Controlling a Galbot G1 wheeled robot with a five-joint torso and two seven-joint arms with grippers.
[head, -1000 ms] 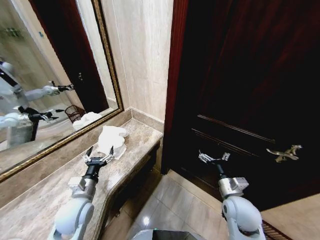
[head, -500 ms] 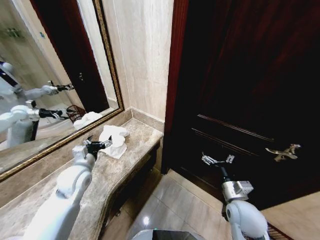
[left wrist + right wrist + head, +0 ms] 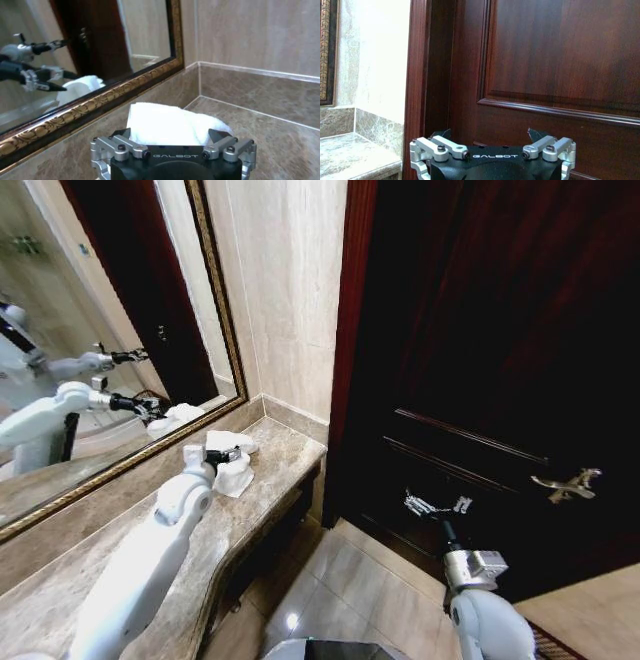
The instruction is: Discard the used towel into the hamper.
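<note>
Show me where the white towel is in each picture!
Head view: the towel lies on the marble counter below the mirror, with the left tool at it.
Left wrist view: the towel sits mid-picture, just beyond the left tool.
Right wrist view: the towel is not in this picture.
Shared landmark: the mirror's gold frame, also seen in the left wrist view.
</note>
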